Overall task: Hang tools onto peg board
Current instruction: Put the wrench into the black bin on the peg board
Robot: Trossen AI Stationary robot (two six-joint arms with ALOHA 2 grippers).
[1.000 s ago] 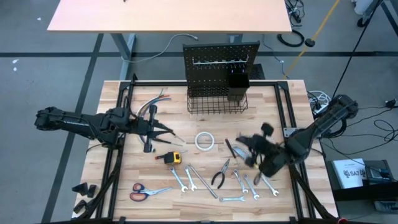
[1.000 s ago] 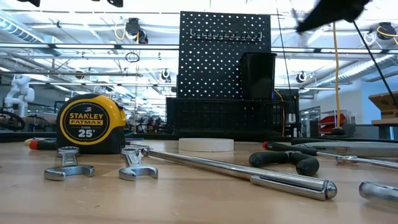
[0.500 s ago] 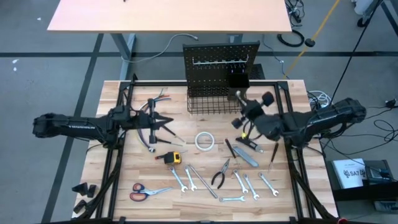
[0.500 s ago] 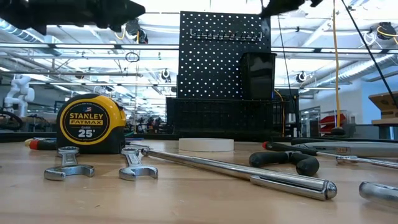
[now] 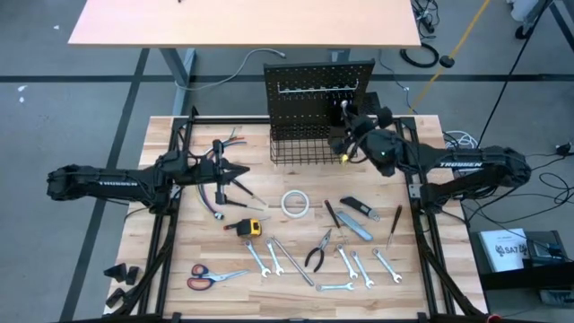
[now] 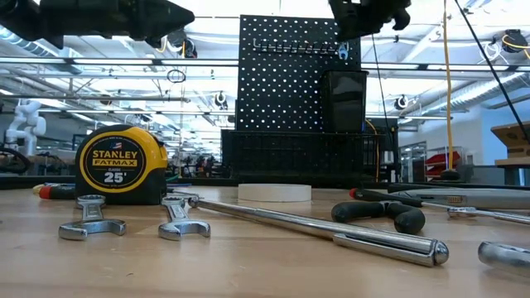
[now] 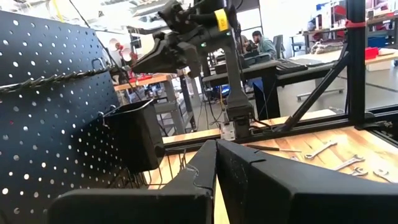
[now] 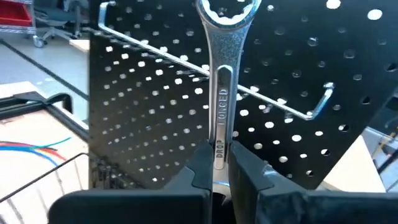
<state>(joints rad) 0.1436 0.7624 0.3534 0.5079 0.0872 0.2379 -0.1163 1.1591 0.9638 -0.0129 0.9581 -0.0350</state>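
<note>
On the near part of the tabletop (image 5: 161, 269), almost the whole set of tools is found lying unhung. The orange-handled scissors (image 5: 208, 276) are at the near left. A row of silver wrenches (image 5: 269, 257) runs across the near edge, with black-handled pliers (image 5: 317, 252) among them. The yellow tape measure (image 5: 252, 228) sits just behind them, with a white tape roll (image 5: 295, 204) further in and a blue-and-grey knife (image 5: 356, 219) and a screwdriver (image 5: 394, 224) to the right.

The left end effector (image 5: 240, 177) is held over the mid-left tabletop, jaws closed and empty, beside a bundle of coloured wires (image 5: 224, 144).

Further back, the right end effector (image 5: 345, 148) is raised just in front of the peg board (image 5: 318, 85). It is clamped on the shank of a combination wrench (image 8: 222, 93), whose ring end is presented upright close before the silver hook rail (image 8: 186, 62). The ring is not seen to be threaded over a hook.

The rail hooks appear bare in the wrist view. No tool can be made out in the wire basket (image 5: 309, 148) or the black cup (image 5: 343, 121).

The task is judged to be at its start: the first wrench is about to be hung, and every other tool is left.
</note>
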